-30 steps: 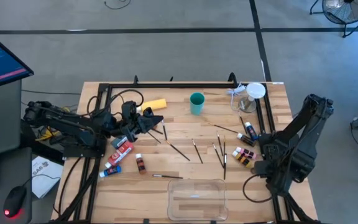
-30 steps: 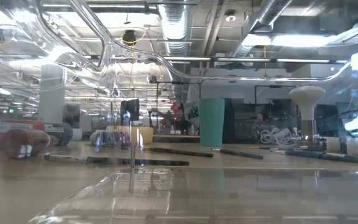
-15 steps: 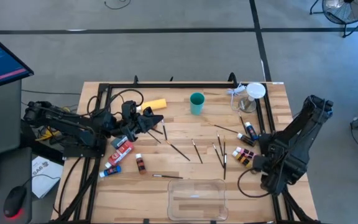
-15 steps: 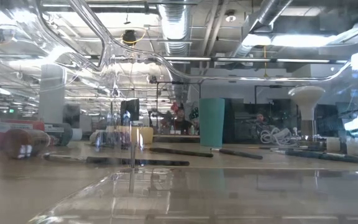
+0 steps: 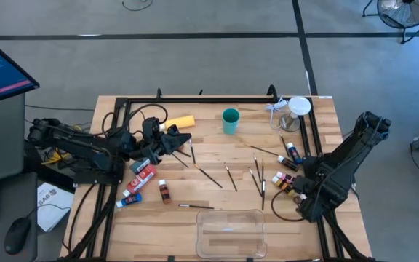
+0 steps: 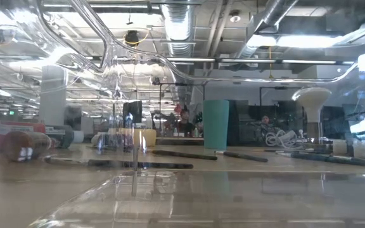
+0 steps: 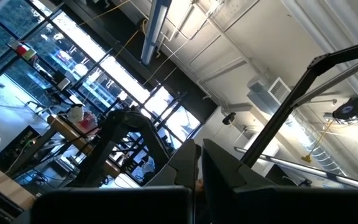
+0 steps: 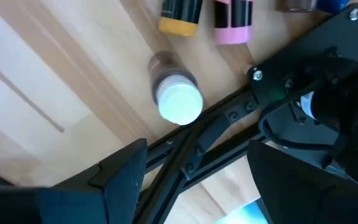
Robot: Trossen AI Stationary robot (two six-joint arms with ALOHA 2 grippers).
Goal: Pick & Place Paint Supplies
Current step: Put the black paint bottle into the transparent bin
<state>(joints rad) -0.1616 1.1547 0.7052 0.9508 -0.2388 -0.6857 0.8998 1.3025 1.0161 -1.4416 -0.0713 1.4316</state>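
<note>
Paint bottle (image 8: pixel 176 93), white-capped, stands on the surface just ahead of my right gripper (image 8: pixel 194 165); its jaws are spread wide, holding nothing, low over the surface's right edge by the black frame rail (image 8: pixel 229 115). Left gripper (image 5: pixel 182 140) rests near the yellow bottle (image 5: pixel 181 122), jaws fully closed, apparently empty. Brushes (image 5: pixel 229 175) lie mid-surface.

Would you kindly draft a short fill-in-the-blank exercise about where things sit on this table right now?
1. The teal cup stands ____ on the table.
2. The clear plastic tray holds ____ paint supplies.
3. The right gripper has its fingers ____ above a white-capped paint bottle.
4. The yellow bottle lies near the ____ gripper.

Missing words: upright; no; open; left
</note>
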